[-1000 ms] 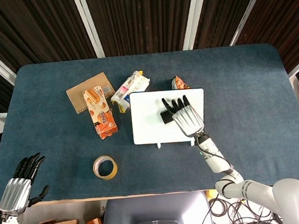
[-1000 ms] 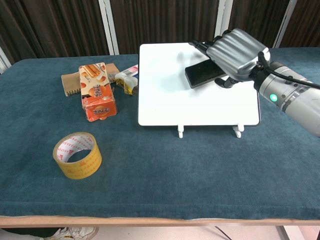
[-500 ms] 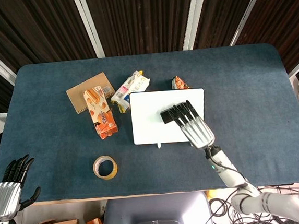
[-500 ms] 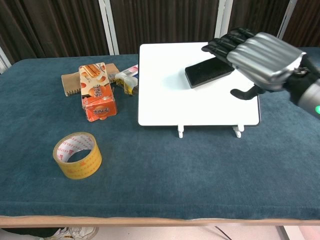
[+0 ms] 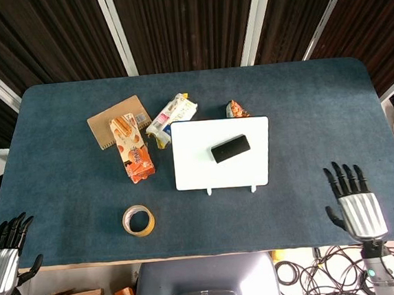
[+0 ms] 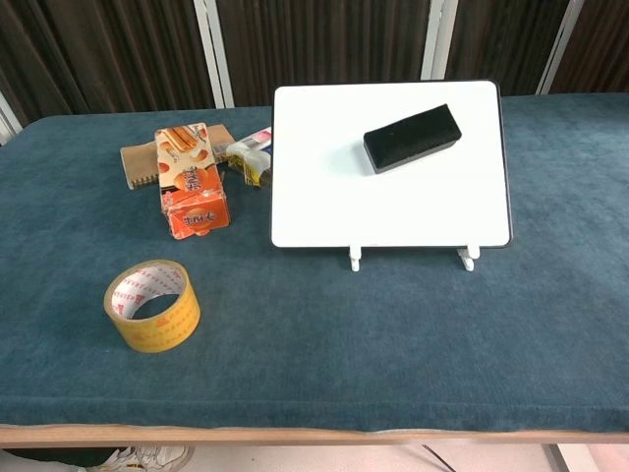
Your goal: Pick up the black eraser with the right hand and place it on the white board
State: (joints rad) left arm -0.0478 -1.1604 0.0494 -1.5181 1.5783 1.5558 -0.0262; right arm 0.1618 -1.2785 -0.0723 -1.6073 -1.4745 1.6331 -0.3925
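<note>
The black eraser lies flat on the white board, toward the board's far right part, with nothing touching it. My right hand is far from it, at the table's near right edge in the head view, fingers spread and empty. My left hand hangs at the near left corner, fingers over the table, apart and empty. Neither hand shows in the chest view.
A roll of tape sits near the front left. An orange snack box leans on a brown notebook. A white snack packet and a small orange packet lie behind the board.
My right hand has lifted off the eraser and pulled back to the near right edge, leaving the eraser on the board. The left hand has dropped lower.
</note>
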